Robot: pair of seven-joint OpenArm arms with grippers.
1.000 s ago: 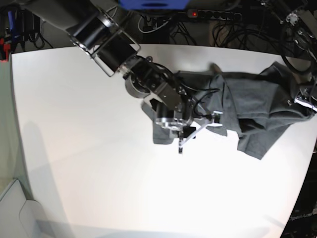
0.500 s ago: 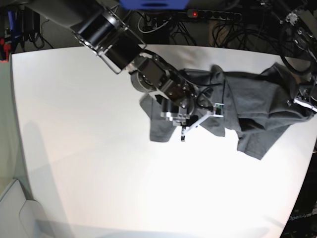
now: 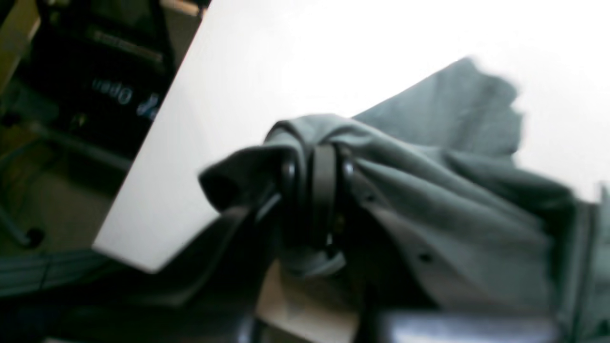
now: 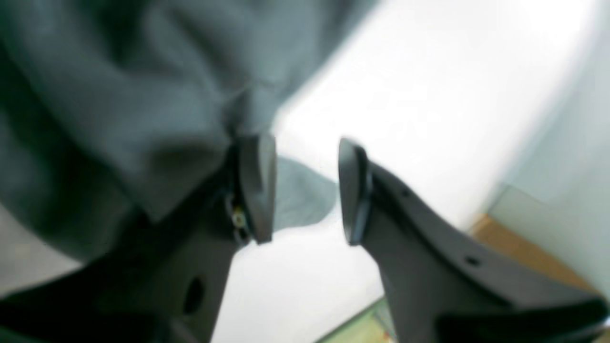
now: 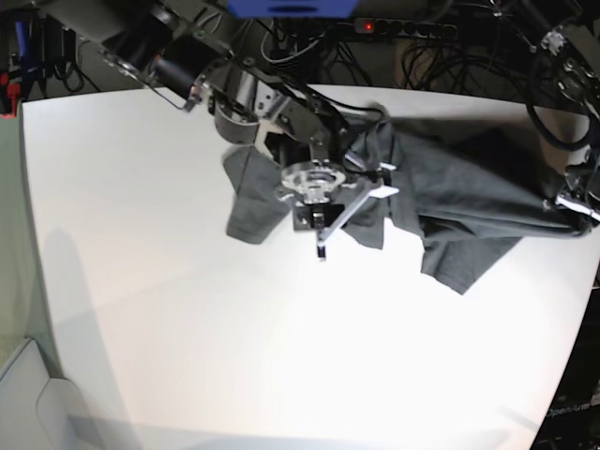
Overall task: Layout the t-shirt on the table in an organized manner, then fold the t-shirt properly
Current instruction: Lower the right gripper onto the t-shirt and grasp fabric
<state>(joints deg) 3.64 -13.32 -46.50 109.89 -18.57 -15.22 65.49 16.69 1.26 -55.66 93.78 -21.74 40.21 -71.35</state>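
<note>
Since the earlier frames the right arm has swung up and toward the far left of the worktop [image 5: 187,319], and the near end of the t-shirt [image 5: 450,202] has shifted with it, so the cloth is now stretched further across the surface. The t-shirt lies bunched and creased on the far right part of the white worktop, one dark flap spread flat beside the right arm's wrist and the rest running in folds to the right edge.

The right end effector [image 5: 347,220] hangs just above the cloth with its fingers [image 4: 257,190] spread apart; the right wrist view, though blurred, shows nothing pinched between them, only white worktop and a small tongue of grey fabric behind the gap. Cloth drapes against the outer side of one finger.

The left end effector [image 3: 317,190] is clenched on a gathered fold of the t-shirt at the worktop's right edge, the fabric wrapping over its tips.
</note>
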